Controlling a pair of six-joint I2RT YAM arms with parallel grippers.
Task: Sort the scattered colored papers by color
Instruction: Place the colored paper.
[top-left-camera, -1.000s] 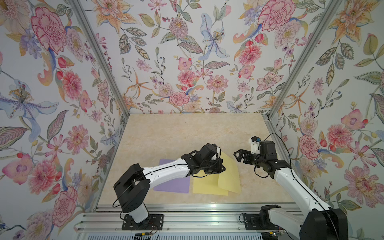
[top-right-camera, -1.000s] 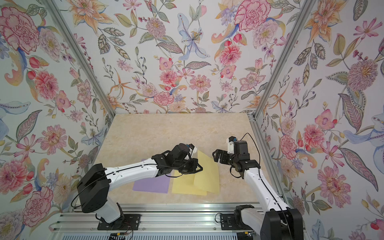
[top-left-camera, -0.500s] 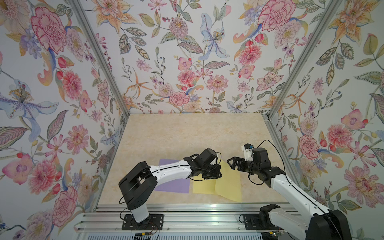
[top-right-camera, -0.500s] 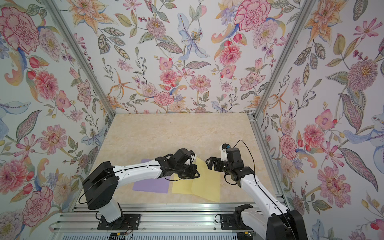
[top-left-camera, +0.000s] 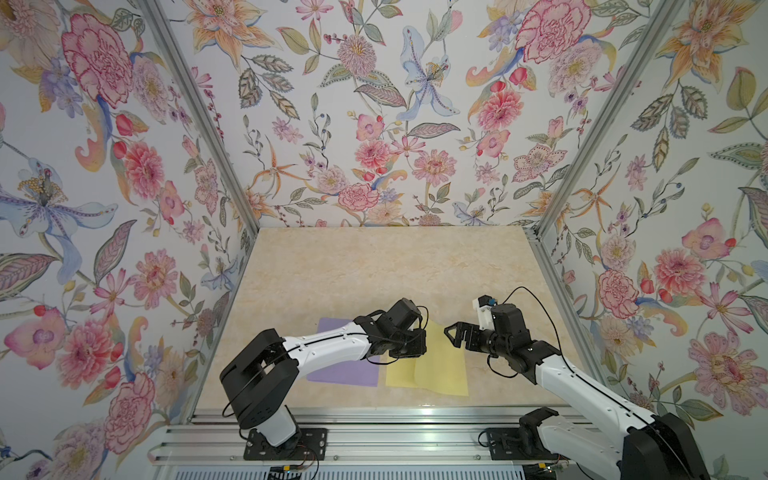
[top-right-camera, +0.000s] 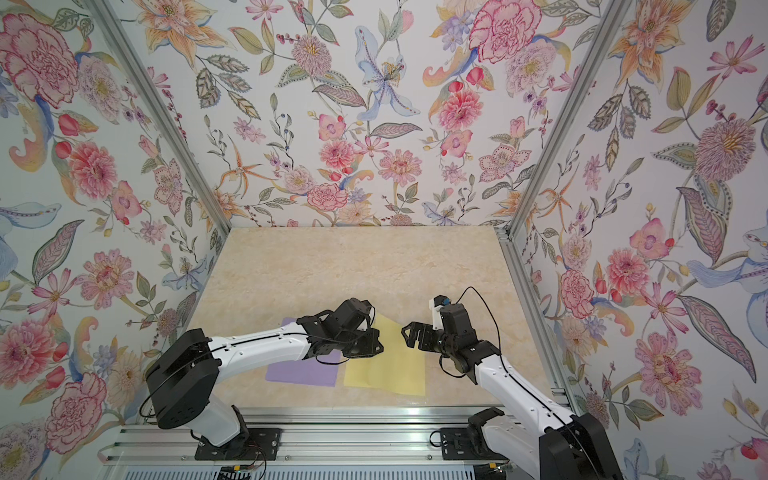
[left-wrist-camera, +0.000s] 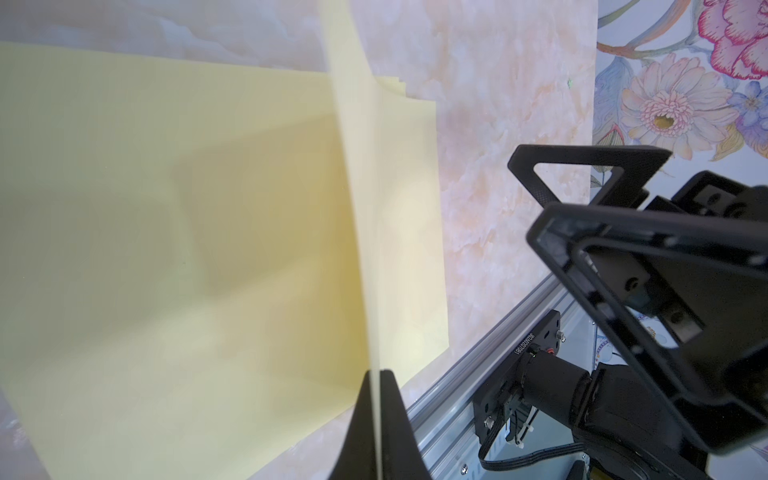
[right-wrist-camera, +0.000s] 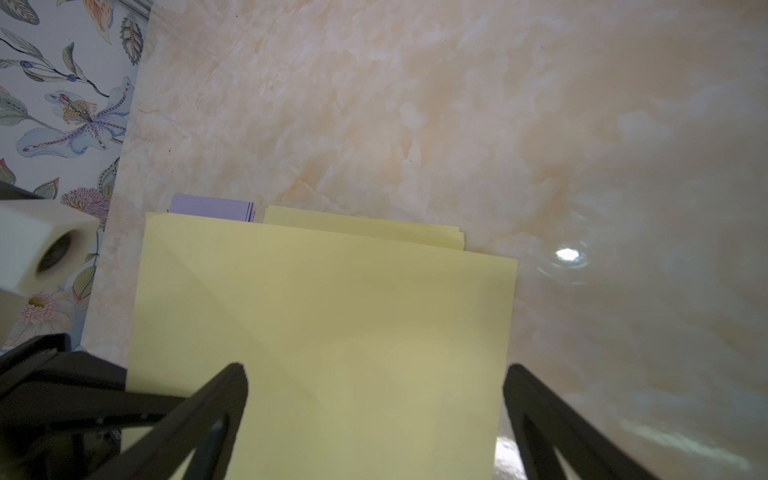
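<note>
Floral wallpaper (top-left-camera: 374, 124) covered three walls, joined by metal corner posts (top-left-camera: 203, 124). Beige marbled tabletop (top-left-camera: 374, 266) showed a light glare (right-wrist-camera: 567, 254) — metal rail (top-left-camera: 395, 444) ran along front.

A lab-style robot cell: floral-papered walls (top-left-camera: 374, 124), marbled tabletop (top-left-camera: 374, 266), arms (top-left-camera: 328, 345) bolted to an aluminium rail (top-left-camera: 395, 446).

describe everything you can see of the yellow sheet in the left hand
A thin, plain, pale yellow rectangular sheet, paper by its look. The left hand is shut on one edge, holding it raised and curved, nearly edge-on in the left wrist view. Its lower part hangs over the flat yellow stack. The open right hand faces it closely; contact is unclear.
</note>
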